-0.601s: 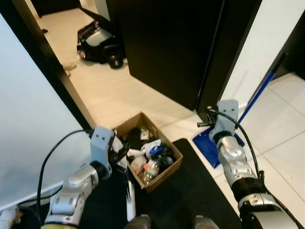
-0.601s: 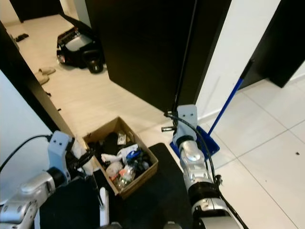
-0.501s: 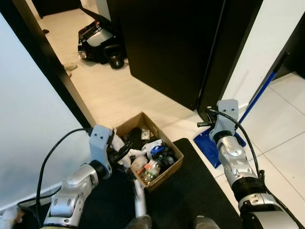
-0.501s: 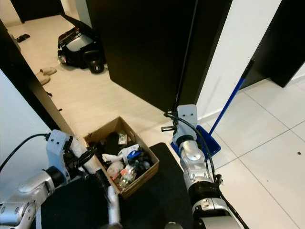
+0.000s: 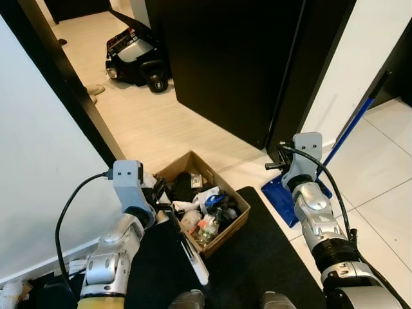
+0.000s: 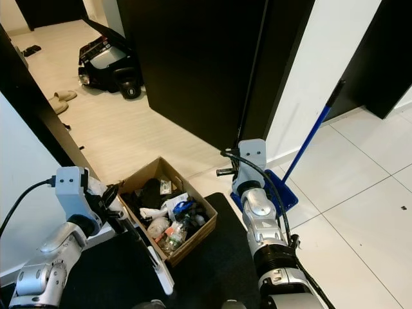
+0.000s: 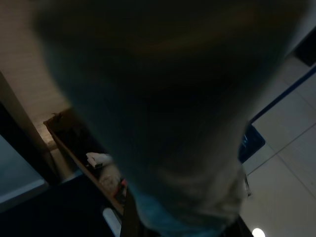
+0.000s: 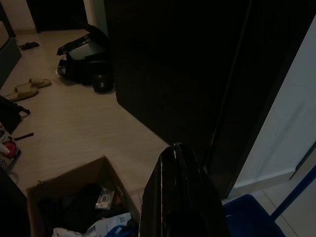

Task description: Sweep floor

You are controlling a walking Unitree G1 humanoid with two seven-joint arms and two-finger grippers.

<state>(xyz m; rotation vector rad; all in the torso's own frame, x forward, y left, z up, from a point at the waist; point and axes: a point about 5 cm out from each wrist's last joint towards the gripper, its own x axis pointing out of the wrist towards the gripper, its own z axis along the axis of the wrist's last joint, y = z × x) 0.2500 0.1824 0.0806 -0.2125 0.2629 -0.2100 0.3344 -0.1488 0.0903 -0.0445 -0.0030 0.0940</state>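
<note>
— Leaning against the white wall on the robot's right, is that the dustpan?

— Yes. One long-handled dustpan: a thin, straight blue handle with a black top end, slanting down to a flat blue head (image 5: pixel 278 192) that lies on the floor at the foot of the wall.

— Is a pincer on it?

— No. The right pincer (image 5: pixel 273 167) is just beside the head, above it and apart from it. In the right wrist view its two black fingers lie pressed together into one dark wedge.

— And the left one?

— The left pincer (image 5: pixel 164 201) sits at the near-left edge of the box. A long, flat white stick (image 5: pixel 196 261) with a dark upper part runs from it down over the mat. I cannot tell whether the fingers are clamped on it; the left wrist view is dark and blurred.

— What box?

— One open brown cardboard box (image 5: pixel 235 224), square, its far flaps standing up. It is full of mixed rubbish: crumpled white paper, a clear plastic bottle, something blue, dark cloth. I cannot count the bits.

— What is it standing on?

— Its near corner rests on a matte black mat (image 5: pixel 270 257); the rest is on the floor (image 5: pixel 148 129), pale wood-look planks. To the right the floor turns to glossy white tiles with grey joints.

— Anything farther off?

— One tall, smooth black door (image 5: pixel 225 64) behind the box, one bulky black vacuum (image 5: pixel 135 59) on the planks beyond it, and two beige slippers (image 6: pixel 58 100) lying side by side to the left.
</note>
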